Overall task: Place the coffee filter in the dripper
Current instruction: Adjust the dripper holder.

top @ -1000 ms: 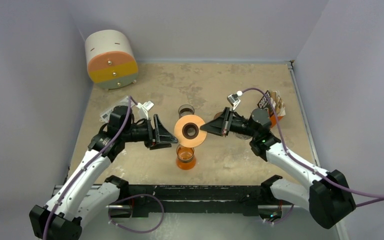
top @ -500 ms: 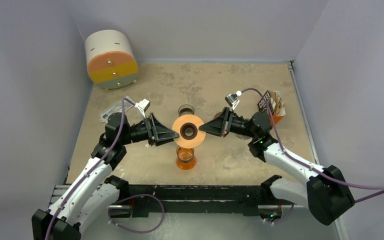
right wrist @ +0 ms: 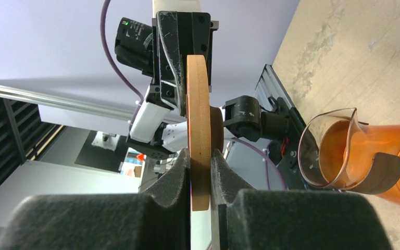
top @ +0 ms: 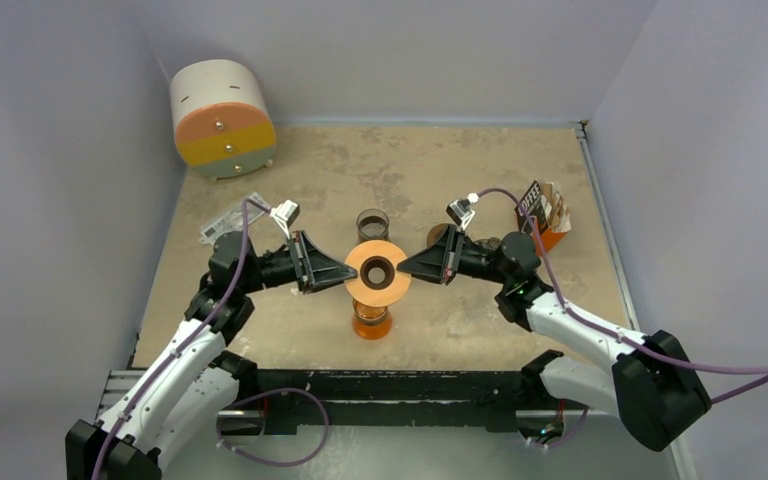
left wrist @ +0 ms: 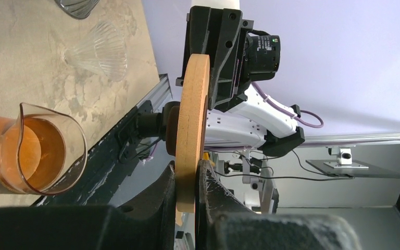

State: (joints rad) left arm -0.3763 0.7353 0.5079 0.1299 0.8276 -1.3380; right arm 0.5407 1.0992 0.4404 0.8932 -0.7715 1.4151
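Filters are in their pack at far right, untouched. The glass cone is on the table to the right of the wooden ring. Left gripper and right gripper clamp opposite edges of the ring over the jug. Risk: an uneven release tips the ring off the jug. Versus a second ago, the left is now gripping and the ring is at about the same height.

worktop: mottled tan slab | far-left corner: white drum with orange and yellow face | left: white printed label, flat | centre: small dark glass cup | near edge: orange-tinted glass carafe, upright | right: orange-and-black printed carton | near cup: clear ribbed glass cone
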